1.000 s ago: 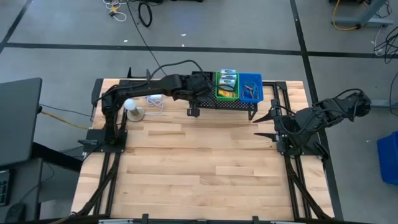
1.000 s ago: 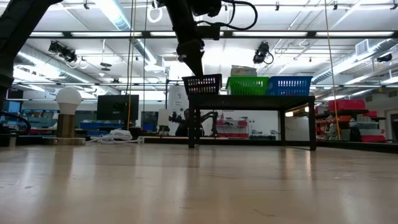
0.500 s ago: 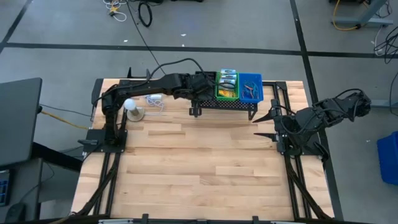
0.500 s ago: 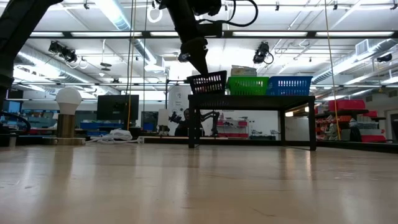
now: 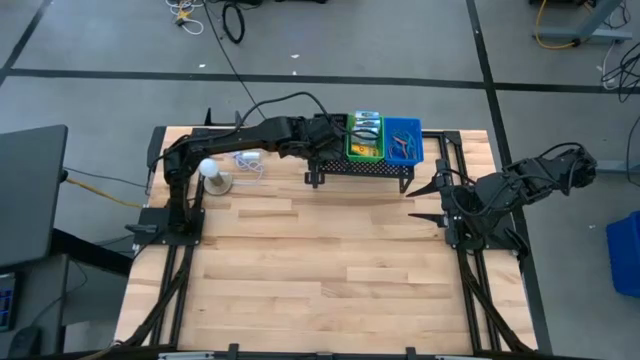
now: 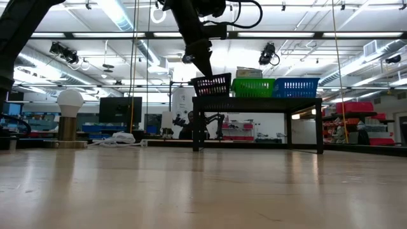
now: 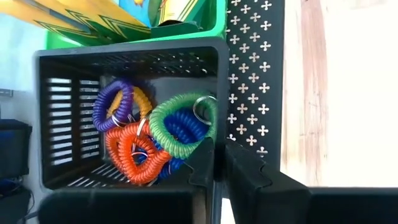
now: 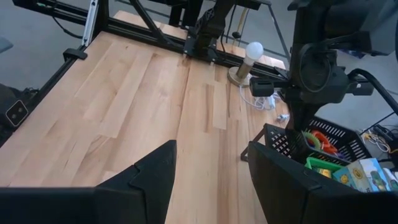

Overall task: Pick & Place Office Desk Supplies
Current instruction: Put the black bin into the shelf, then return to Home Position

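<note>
Black basket: tilted on the perforated shelf, its left end raised in the low view; the left gripper has not risen since a second ago.
Contents: coiled loops in orange, green, blue and purple lie heaped inside, touching one another; none has spilled.
Left gripper fingers: pinching the basket's wall, one finger inside, one outside; the gap has eased slightly since a second ago, yet the wall is still between them.
Crayon boxes: standing in the green basket, just beside the black one; a blue basket follows on the far side.
Meaning for task: judged as a reposition of the loop basket; supplies are already sorted into baskets, so the work looks well along.
Right gripper: waits at the table's right side, fingers spread, holding nothing.
Edges: black basket sits at the shelf's left end, near its rim; more tilt risks tipping loops out or sliding it off.
Open room: bare wooden table in front of the shelf; lamp and white cable crowd the left rear.
</note>
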`<move>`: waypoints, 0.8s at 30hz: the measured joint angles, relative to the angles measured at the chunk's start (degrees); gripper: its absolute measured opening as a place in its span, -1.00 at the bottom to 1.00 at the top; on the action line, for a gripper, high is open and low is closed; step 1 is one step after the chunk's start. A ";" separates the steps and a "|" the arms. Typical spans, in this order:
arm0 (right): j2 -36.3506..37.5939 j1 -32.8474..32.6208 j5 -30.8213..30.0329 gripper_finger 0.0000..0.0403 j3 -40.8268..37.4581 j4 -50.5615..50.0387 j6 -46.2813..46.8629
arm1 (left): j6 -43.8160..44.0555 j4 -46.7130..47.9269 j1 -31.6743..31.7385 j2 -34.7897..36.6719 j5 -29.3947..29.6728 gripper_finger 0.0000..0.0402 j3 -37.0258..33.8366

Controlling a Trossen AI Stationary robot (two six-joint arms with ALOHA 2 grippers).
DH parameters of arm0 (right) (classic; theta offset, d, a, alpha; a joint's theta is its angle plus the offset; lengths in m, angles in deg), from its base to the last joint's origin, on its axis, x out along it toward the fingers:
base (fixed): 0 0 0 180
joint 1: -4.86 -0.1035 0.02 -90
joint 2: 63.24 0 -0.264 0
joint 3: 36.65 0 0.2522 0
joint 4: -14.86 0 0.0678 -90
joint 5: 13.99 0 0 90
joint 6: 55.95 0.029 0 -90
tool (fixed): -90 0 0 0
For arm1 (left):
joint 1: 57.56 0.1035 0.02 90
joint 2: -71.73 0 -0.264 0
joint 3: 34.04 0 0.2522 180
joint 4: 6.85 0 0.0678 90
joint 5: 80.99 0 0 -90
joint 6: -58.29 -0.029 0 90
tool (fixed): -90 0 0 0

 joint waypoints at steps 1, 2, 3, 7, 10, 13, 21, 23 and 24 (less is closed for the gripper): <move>0.00 0.01 0.00 0.03 0.00 0.00 0.00 | 0.04 0.00 0.00 0.01 -0.09 -0.78 0.00; 0.00 0.01 0.02 0.03 0.00 0.00 0.00 | 0.10 -0.03 0.00 0.02 -0.43 -0.75 0.00; 0.00 0.01 0.02 0.03 0.00 0.00 0.00 | 0.11 -0.13 -0.01 0.00 -0.79 -0.74 0.00; 0.00 0.00 0.02 0.03 0.00 -0.02 0.00 | 0.28 -0.22 -0.02 0.02 -2.79 -0.71 0.00; 0.00 0.01 0.05 0.03 0.00 -0.02 0.27 | 0.33 -0.28 -0.02 0.02 -3.28 -0.69 0.00; 0.00 -0.01 0.26 0.03 0.00 -0.04 0.44 | 0.46 -0.95 -0.02 0.02 -3.28 -0.63 0.00; 0.00 -0.01 0.26 0.03 0.00 -0.07 0.64 | -0.70 -2.78 -0.12 0.04 -1.93 -0.25 0.00; 0.00 -0.01 0.24 0.03 0.00 -0.07 0.64 | -1.19 -2.87 -0.11 0.04 -0.90 -0.15 0.00; 0.00 -0.01 0.24 0.03 0.00 -0.07 0.64 | -1.40 -2.86 -0.11 0.04 -0.51 -0.10 0.00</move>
